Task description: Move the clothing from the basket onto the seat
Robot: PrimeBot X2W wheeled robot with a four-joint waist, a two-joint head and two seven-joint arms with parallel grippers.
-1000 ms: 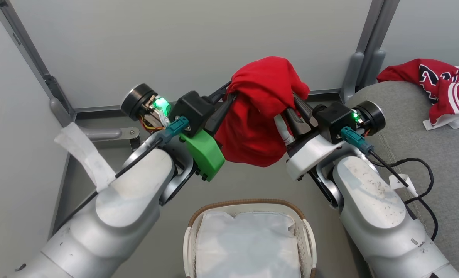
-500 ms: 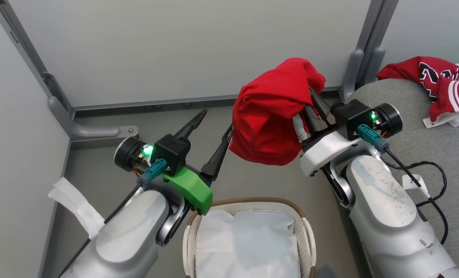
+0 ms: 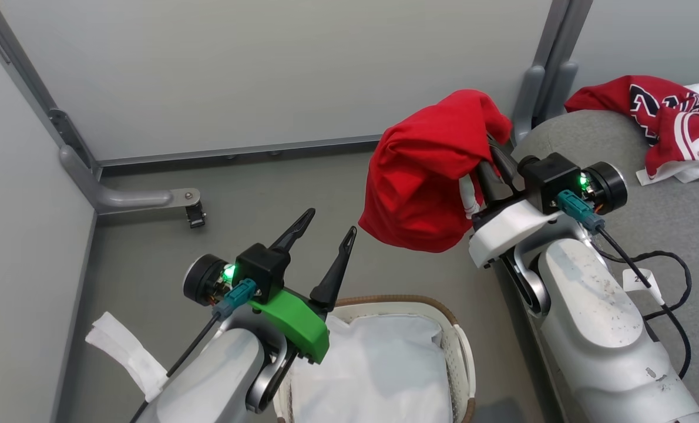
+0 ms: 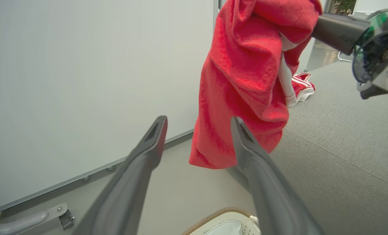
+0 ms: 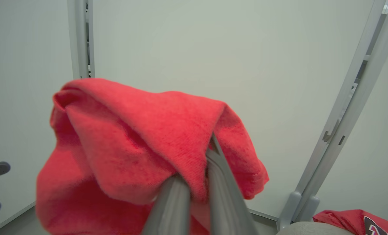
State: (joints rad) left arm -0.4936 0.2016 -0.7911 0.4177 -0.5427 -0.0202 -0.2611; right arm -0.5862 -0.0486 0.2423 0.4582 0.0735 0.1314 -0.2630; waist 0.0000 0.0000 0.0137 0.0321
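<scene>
The garment (image 3: 426, 176) is seen as soft, fuzzy red cloth, matt. The sofa (image 3: 678, 217) is covered in matt grey woven fabric. The basket (image 3: 460, 358) is formed of white perforated plastic, rimmed in brown weave; its liner (image 3: 379, 370) is faintly glossy. The fingers (image 4: 138, 173) are finished smooth, dark and matt.

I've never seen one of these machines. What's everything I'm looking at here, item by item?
held garment: one, red, hanging in mid-air.
emblem garment: one, red with white stripes, on the sofa.
basket: one, white with brown rim, low in the head view.
liner: one, white, inside the basket.
sofa: one, grey, at the right.
frame foot: one, grey metal, on the floor at left.
left gripper: one, dark fingers, open and empty.
right gripper: one, dark fingers, shut on the held garment.
</scene>
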